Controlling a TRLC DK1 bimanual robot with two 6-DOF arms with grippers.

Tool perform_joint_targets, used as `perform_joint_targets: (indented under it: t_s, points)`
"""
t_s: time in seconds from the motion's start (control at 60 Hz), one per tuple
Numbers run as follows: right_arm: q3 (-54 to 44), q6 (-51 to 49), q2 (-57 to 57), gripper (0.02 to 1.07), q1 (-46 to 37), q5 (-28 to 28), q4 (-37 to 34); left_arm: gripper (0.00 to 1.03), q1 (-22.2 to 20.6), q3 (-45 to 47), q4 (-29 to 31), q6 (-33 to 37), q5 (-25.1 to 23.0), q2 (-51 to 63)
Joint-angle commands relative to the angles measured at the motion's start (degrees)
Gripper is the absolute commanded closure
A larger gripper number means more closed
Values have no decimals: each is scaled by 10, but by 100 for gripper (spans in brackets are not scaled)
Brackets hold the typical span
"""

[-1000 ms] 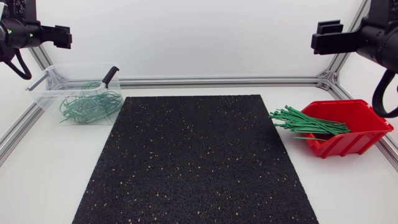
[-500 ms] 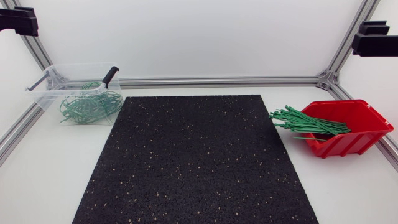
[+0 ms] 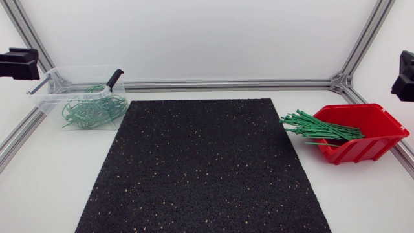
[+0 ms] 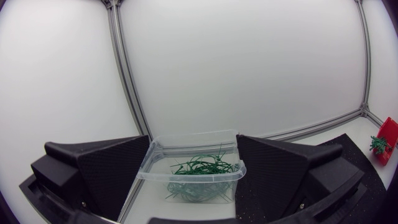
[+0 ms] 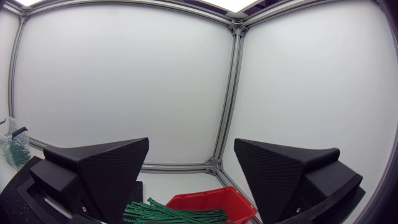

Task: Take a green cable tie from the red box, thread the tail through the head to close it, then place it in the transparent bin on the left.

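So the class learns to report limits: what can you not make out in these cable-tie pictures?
In the head view:
1. Left arm and right arm: cut off by the side edges.
2. Looped green cable ties in the transparent plastic bin: too tangled to count.
3. Straight green cable ties: inner ends hidden by the red plastic box's near wall.

- The matte black left tool (image 4: 193, 146) is wide open. Its two broad wedge-shaped fingers (image 4: 109, 171) stand well apart, and the gap between them is empty.
- In the head view only a black block of the left tool shows, at the left side edge.
- The matte black right tool (image 5: 191, 146) is wide open in the same way, with an empty gap.
- From above, only a small black part of it shows at the right side edge. The two tools are well apart, at opposite sides of the worktop.
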State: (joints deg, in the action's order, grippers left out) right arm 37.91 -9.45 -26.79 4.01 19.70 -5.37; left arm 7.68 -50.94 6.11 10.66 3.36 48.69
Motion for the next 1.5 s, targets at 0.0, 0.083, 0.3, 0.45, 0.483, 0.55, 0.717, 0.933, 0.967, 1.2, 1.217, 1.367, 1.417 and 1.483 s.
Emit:
perform_joint_targets:
  t_s: [0.0,0.083,0.3,0.45,0.483,0.55,0.717,0.933,0.967,1.2,1.217,1.367,1.417,1.483]
  points:
    - [-34,0,26,7,-1,2,4,4,-5,36,-6,-19,1,-36]
    - [-57,2,49,7,0,2,7,4,-6,64,-7,-26,1,-62]
    - [-119,9,106,7,0,-16,9,4,-29,131,-17,-40,1,-137]
    - [-165,24,135,8,-7,-48,17,4,-33,159,-17,-51,2,-175]
    - [-174,27,140,9,-9,-54,18,4,-33,167,-17,-51,2,-182]
    - [-195,34,153,10,-12,-69,22,4,-33,183,-18,-52,2,-199]
    - [-244,50,184,10,-19,-103,30,4,-33,218,-22,-56,2,-232]
    - [-308,71,223,11,-29,-147,41,4,-41,283,-30,-67,-6,-288]
    - [-318,74,230,11,-31,-154,43,4,-43,293,-32,-69,-7,-297]
    - [-379,95,268,16,-40,-197,54,4,-54,362,-41,-81,-15,-358]
    - [-379,95,268,16,-40,-197,54,4,-54,367,-42,-82,-16,-362]
    - [-379,95,268,16,-40,-197,54,4,-62,412,-48,-89,-22,-401]
    - [-379,95,268,16,-40,-197,54,4,-64,428,-50,-92,-24,-415]
    - [-379,95,268,16,-40,-197,54,4,-67,449,-53,-96,-26,-434]
